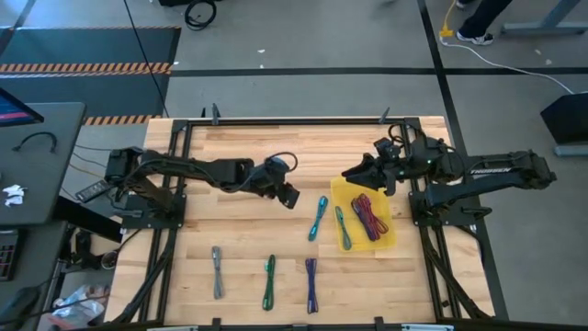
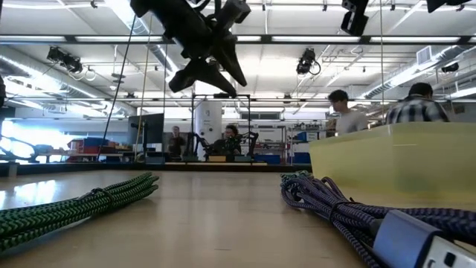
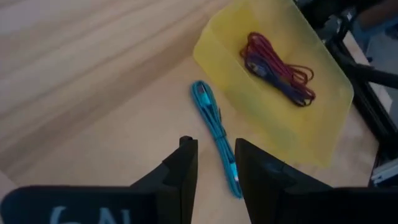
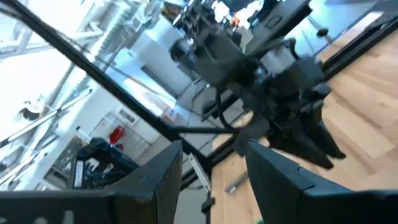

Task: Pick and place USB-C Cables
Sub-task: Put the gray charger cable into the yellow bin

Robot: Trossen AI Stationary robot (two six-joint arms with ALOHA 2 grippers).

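A teal cable [image 1: 318, 218] lies flat on the wood just left of the yellow tray [image 1: 390, 237]. In the left wrist view it [image 3: 213, 127] runs between and below my fingers. My left gripper [image 1: 290, 195] [image 3: 215, 149] hangs open to the left of the cable's far end, clear of the table, and also shows in the low view [image 2: 210, 76]. Maroon and purple cables [image 1: 368, 215] [image 3: 278, 67] lie in the tray, and a greenish one [image 1: 343, 228] lies at its left side. My right gripper [image 1: 354, 172] [image 4: 214, 155] is open, raised over the tray's far-left corner.
Three more cables lie near the table's near edge: grey [image 1: 217, 272], green [image 1: 269, 281] [image 2: 74, 205] and purple [image 1: 311, 283] [image 2: 342, 212]. Bare wood lies between them and the arms. The frame's black rails run along both sides. People stand in the room beyond the table.
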